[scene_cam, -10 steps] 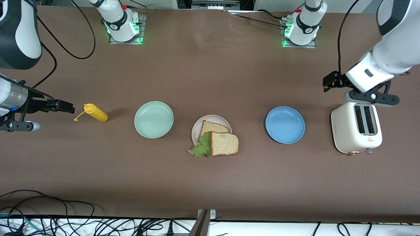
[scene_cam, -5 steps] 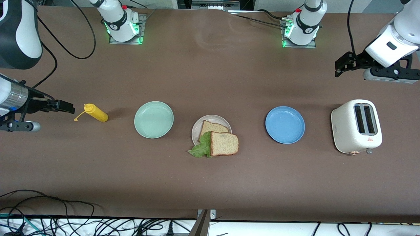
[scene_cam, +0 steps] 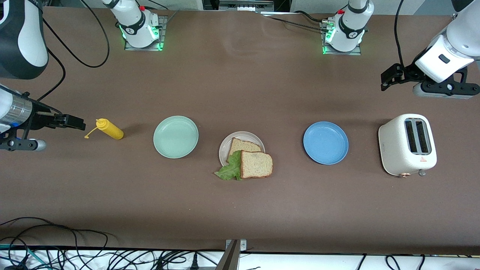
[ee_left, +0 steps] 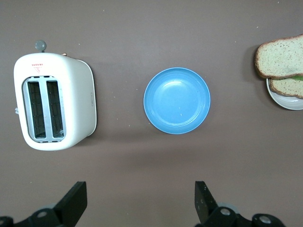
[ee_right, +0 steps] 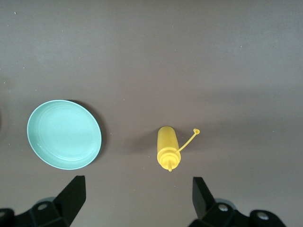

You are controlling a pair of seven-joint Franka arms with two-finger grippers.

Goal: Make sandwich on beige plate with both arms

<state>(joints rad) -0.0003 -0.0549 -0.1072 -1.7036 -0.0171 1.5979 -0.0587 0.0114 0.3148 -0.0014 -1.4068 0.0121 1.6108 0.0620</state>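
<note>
The beige plate [scene_cam: 243, 134] sits mid-table between the mint and blue plates. On it lie two bread slices: one [scene_cam: 245, 145] flat on the plate, and the other [scene_cam: 256, 164] on top, overhanging the rim toward the front camera. A green lettuce leaf [scene_cam: 229, 169] sticks out between them. My left gripper [scene_cam: 390, 77] is open and empty over bare table near the toaster; its wrist view [ee_left: 140, 203] shows the bread [ee_left: 281, 56] and plate rim [ee_left: 284, 101]. My right gripper [scene_cam: 71, 122] is open and empty over bare table beside the mustard bottle [scene_cam: 109, 129], and it waits.
A mint green plate [scene_cam: 175, 137] and a blue plate [scene_cam: 325, 142] flank the beige plate. A white toaster [scene_cam: 407, 144] with two empty slots stands at the left arm's end. The yellow bottle stands upright. Cables run along the table's front edge.
My left arm has lifted away from over the toaster toward its base side of the table. The right arm and the sandwich have not moved.
</note>
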